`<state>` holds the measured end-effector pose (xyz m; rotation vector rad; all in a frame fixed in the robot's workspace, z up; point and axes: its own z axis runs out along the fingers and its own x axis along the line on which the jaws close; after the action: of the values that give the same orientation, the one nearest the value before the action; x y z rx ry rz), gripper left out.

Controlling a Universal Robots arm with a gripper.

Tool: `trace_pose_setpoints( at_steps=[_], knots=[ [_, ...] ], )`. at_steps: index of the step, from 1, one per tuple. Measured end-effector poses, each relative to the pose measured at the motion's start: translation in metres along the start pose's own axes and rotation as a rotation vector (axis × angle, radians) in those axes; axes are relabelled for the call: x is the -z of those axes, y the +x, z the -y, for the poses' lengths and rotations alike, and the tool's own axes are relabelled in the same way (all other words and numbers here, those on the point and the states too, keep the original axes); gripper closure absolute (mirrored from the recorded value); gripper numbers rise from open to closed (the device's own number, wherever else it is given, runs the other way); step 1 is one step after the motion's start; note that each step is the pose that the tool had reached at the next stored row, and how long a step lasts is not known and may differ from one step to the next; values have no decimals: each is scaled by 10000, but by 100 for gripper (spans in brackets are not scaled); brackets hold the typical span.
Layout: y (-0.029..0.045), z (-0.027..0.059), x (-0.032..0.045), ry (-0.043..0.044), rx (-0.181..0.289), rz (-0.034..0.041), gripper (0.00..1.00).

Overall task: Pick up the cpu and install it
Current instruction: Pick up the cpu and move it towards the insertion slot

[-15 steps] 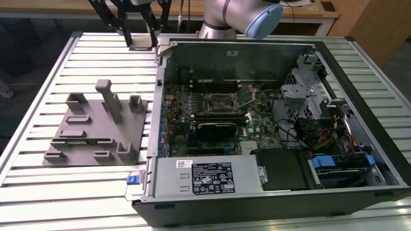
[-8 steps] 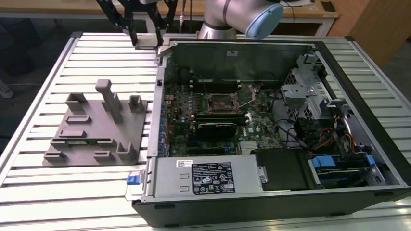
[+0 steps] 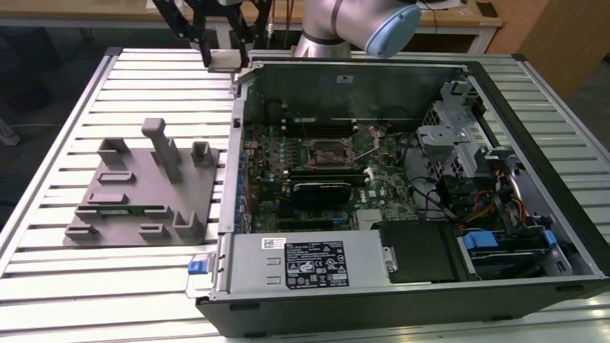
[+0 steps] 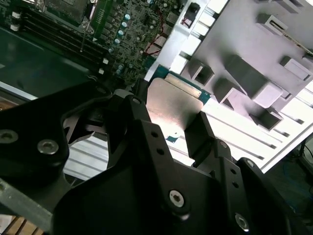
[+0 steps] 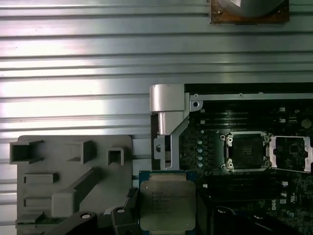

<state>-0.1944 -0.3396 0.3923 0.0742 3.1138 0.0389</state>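
Holding the cpu (image 4: 171, 98) clamped in its end effector (image 4: 168, 125) above the counter (image 3: 143, 78) beside the open case (image 3: 496, 78), the arm appears mid-transfer; installing likely demands square alignment over the socket (image 5: 246, 151).

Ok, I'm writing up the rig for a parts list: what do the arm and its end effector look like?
The arm is a silver-grey tube with rounded joints, one closed by a pale blue cap. The end effector is matte black, built of angular plates with two blocky fingers, dotted with silver screws and small holes.
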Motion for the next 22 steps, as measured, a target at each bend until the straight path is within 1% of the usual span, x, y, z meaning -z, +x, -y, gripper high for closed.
trace_pose_setpoints(
  at_steps=[14, 18, 22],
  knots=[
    [-172, -64, -7, 0, -1, 0, 45],
    [-247, -69, -27, 0, 0, -1, 45],
    [-361, -73, -67, 1, 0, -12, 45]
  ],
)
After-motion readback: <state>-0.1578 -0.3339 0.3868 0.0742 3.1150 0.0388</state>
